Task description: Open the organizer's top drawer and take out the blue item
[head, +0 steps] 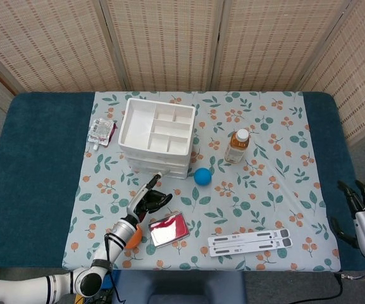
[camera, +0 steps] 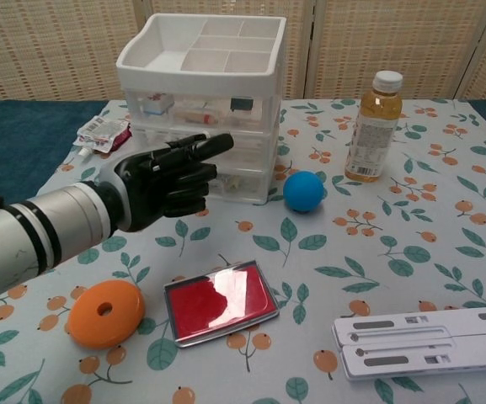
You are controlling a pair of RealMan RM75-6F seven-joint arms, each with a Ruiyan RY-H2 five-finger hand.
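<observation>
On the worktop (head: pixel 37 164), a dark blue surface, lies a floral cloth (head: pixel 277 183) carrying everything else. Toward the far left of the cloth stands the white organizer (camera: pixel 202 101), a stack of clear-fronted drawers under an open divided tray; its top drawer (camera: pixel 199 110) is shut, with small items dimly visible through the front, one of them dark blue at the right end. The left hand (camera: pixel 168 178) hangs just in front of the organizer at the level of the lower drawers, holding nothing, most fingers curled in and one finger stretched out toward the drawer fronts; whether the fingertip touches cannot be told. The right hand (head: pixel 362 206) sits off the near right edge of the worktop, fingers spread and empty. Near the right front of the cloth lies a white folding stand (camera: pixel 428 341), flat. Left of it rests a red case (camera: pixel 220 302) with a glossy lid, and further left an orange disc (camera: pixel 105 313). A juice bottle (camera: pixel 376 126) stands upright at the far right, a blue ball (camera: pixel 303 191) between it and the organizer. A small foil packet (camera: pixel 101 133) lies left of the organizer
</observation>
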